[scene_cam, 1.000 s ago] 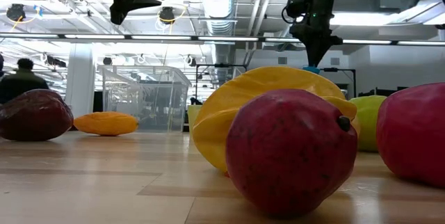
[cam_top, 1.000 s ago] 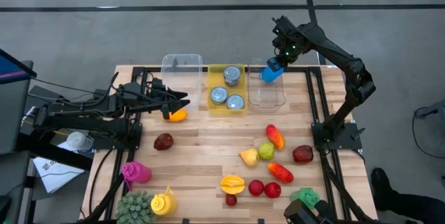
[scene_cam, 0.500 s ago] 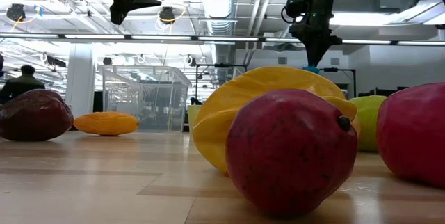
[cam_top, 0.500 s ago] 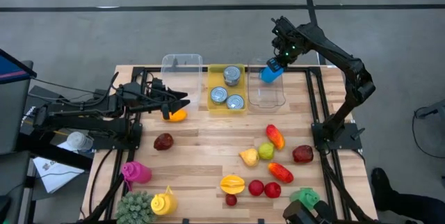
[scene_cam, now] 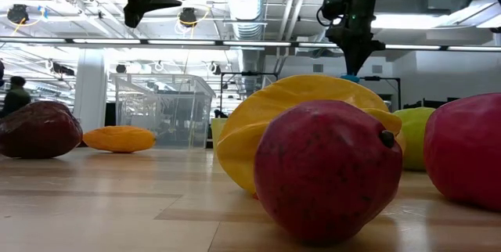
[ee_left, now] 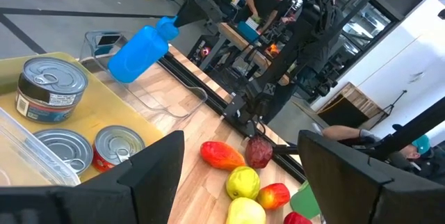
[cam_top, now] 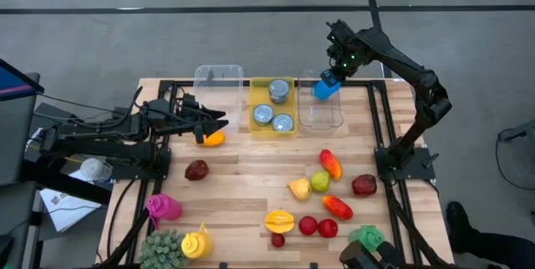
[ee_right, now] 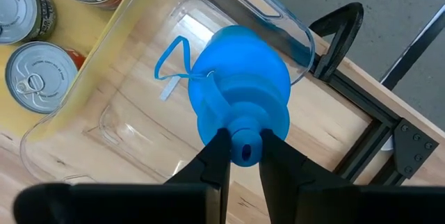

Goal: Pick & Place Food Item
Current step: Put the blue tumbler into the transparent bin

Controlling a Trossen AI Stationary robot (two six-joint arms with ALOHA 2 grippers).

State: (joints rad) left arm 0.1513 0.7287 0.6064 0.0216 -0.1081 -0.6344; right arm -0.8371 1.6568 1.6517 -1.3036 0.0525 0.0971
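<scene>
Holding three tin cans (cam_top: 273, 107), the yellow tray (cam_top: 256, 115) sits between two clear bins at the table's far edge. Above the right clear bin (cam_top: 321, 114), the right tool (cam_top: 332, 75) is clamped on a blue bottle (cam_top: 325, 88). The left tool (cam_top: 219, 121), fingers apart, hovers over an orange fruit (cam_top: 212, 139). Nothing on the table has shifted; a distant person (scene_cam: 13, 95) has moved left.

the high view looks straight down on the whole desk (cam_top: 242, 181). the low view sits at desk height, close behind a red fruit (scene_cam: 325, 170), facing the room. each wrist view looks along its own arm; both share the blue bottle (ee_left: 139, 50) and the yellow tray (ee_right: 115, 33) of cans
</scene>
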